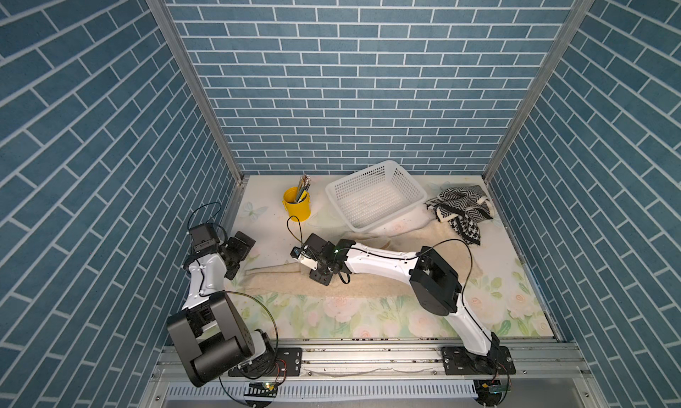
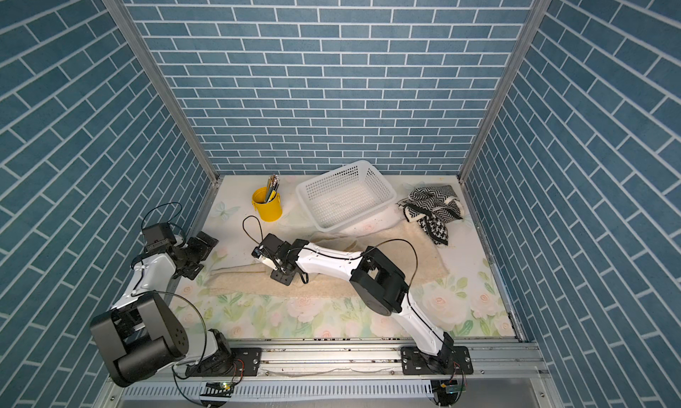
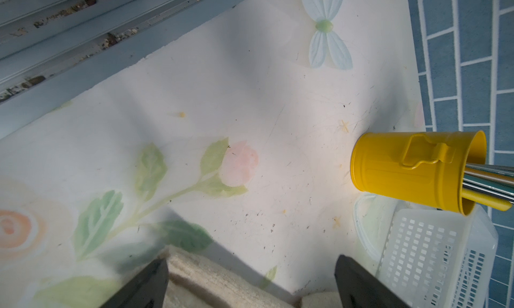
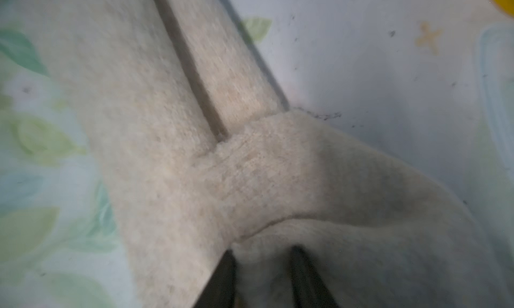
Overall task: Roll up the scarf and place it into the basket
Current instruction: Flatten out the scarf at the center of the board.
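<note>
The cream fleece scarf lies stretched across the floral table from back right to front left, its left part folded lengthwise. My right gripper is down on that left part. In the right wrist view it is shut on a bunched fold of the scarf. My left gripper hovers open by the left wall, just past the scarf's left end. Its fingers hold nothing, and the scarf's end lies below them. The white perforated basket stands empty at the back.
A yellow bucket holding several pens stands left of the basket. A black-and-white patterned cloth lies crumpled in the back right corner. Blue brick walls close in three sides.
</note>
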You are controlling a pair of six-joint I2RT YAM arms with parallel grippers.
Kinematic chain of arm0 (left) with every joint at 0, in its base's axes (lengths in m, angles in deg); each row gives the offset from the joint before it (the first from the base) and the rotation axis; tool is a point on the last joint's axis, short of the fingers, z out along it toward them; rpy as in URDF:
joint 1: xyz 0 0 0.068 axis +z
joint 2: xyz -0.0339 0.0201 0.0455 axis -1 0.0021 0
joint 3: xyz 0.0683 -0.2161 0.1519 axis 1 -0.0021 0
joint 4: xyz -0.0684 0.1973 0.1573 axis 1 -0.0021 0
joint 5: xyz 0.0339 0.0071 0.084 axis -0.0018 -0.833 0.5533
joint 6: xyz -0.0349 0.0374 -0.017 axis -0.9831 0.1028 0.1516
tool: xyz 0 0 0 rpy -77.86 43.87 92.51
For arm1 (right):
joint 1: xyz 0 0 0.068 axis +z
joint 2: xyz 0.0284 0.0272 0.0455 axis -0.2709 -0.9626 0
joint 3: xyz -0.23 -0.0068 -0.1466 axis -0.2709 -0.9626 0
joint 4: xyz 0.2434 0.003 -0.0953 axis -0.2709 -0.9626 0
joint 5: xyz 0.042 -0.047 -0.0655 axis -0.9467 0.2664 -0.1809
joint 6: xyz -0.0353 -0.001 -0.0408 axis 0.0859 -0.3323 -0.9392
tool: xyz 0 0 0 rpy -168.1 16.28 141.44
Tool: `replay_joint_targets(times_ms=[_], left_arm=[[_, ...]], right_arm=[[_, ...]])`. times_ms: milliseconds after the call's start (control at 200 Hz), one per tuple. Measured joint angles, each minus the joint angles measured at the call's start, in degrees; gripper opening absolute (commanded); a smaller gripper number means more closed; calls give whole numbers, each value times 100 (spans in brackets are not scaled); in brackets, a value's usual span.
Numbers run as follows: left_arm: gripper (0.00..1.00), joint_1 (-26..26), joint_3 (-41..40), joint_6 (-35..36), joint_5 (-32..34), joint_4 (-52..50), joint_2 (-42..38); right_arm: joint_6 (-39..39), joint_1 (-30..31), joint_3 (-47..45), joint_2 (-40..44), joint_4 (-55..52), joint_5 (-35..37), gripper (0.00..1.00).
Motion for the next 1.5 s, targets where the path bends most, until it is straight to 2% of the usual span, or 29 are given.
replay_joint_targets(times_ms=[130, 395, 580, 795, 1005, 1145, 1205, 1265, 1315, 1410, 1500], left_arm=[[100, -7, -4, 24, 48, -7, 4], [100, -129, 13, 4, 627, -90, 544], [100, -671, 446, 219, 1410, -393, 1213], [97, -1412, 951, 455, 2347, -752, 1803], [95, -2070, 966, 492, 3062, -1314, 2011], [82, -2472, 855, 407, 3176, -1561, 1947], [70, -2597, 695, 361, 3150, -1587, 1856], [64, -2702, 562, 262, 3132, -1633, 1816], [51, -2802, 535, 157, 3130, -1633, 1803], [0, -3008, 424, 31, 3038, -1480, 1777], [0, -3112, 393, -48, 3023, -1432, 1779]], right_arm=[[63, -31, -201, 306, 20, 92, 0], [240, -120, -1038, 2249, 28, 463, 0], [450, -586, -1952, 3220, 175, 798, 0], [667, -1235, -3213, 3501, 308, 855, 0], [675, -1554, -3707, 3891, 476, 737, 0], [678, -1746, -3904, 4118, 684, 625, 0], [675, -1801, -3976, 4151, 769, 588, 0], [675, -1836, -4035, 4153, 822, 551, 0], [675, -1845, -4079, 4153, 839, 518, 0], [673, -1869, -4122, 4155, 874, 470, 0], [673, -1882, -4127, 4168, 916, 433, 0]])
